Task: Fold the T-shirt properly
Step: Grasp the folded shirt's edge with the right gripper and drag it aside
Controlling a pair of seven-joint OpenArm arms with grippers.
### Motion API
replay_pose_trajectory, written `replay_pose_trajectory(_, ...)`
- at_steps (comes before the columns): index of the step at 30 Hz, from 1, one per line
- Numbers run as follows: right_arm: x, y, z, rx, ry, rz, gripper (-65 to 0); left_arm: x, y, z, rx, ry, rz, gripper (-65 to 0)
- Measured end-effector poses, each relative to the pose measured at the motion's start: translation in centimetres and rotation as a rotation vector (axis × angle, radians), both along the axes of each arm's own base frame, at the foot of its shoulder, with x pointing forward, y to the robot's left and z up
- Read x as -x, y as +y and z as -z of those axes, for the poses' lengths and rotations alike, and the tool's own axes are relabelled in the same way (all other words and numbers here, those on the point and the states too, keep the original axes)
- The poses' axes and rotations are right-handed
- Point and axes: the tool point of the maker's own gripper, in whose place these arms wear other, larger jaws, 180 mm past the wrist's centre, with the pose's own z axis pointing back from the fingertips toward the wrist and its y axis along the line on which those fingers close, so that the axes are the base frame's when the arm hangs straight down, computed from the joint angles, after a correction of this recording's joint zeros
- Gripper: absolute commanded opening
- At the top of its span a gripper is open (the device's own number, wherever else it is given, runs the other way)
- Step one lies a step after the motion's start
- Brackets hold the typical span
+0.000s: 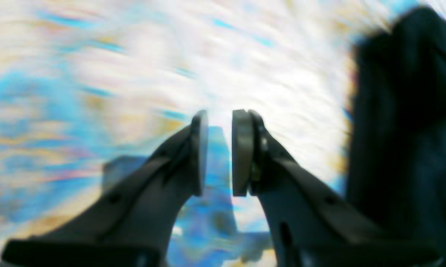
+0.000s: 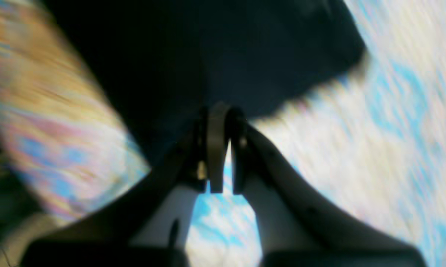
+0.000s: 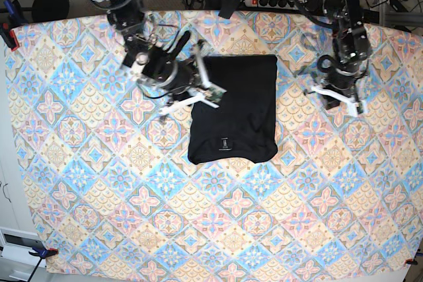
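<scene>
T-shirt (image 3: pixel 232 110) lies mid-bench as a folded dark rectangle, sides turned in, pale mark near the collar; patterned cloth covers the bench (image 3: pixel 92 183). Right gripper (image 2: pixel 220 155) sits at the shirt's left edge, jaws nearly together w/ cloth at the tips, though blur means I can't tell if they pinch it. Left gripper (image 1: pixel 219 152) is off the shirt, near its right edge, jaws apart, holding nothing. Step looks like mid-fold, lengthwise folds done. Next prob needs both arms at one end to carry it over the other.
</scene>
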Motion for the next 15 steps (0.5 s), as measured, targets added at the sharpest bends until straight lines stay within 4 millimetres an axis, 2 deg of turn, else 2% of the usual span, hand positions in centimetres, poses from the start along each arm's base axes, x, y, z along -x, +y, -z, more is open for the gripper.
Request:
replay_pose_trajectory(4,0.5,2.8,-0.5,-0.015,0.003,-0.017,-62.7,2.3,1.3,0.8,-0.005,0.034,-0.04,-53.3)
replay_pose_trajectory(7,1.4,7.3,-2.2,-0.123,0.002,-0.08,-62.7,4.0,1.9,1.6,-0.001,0.072,-0.065,-53.3)
replay_pose_trajectory(8,1.9,8.1,-1.9,-0.135,0.016,-0.101,-62.7,4.2,2.1,1.6,-0.003,0.076,-0.067,-53.3)
replay_pose_trajectory(10,3.1,9.2,-0.3,-0.123,0.069,-0.154,-62.7,4.2,2.3,1.3,-0.012,0.069,-0.068,-53.3)
replay_pose_trajectory(12,3.6,8.6,2.4,-0.006,0.096,-0.181,-62.7,4.1,2.2,0.1,-0.027,0.038,-0.052,-53.3)
replay_pose_trajectory(14,3.2,8.6,3.8,0.071,0.106,-0.185,-62.7,4.1,2.0,-1.1,-0.043,0.012,-0.039,-53.3)
replay_pose_trajectory(15,3.2,9.6,3.8,0.061,0.11,-0.198,-62.7,4.3,1.9,-1.7,-0.051,0.004,-0.031,-53.3)
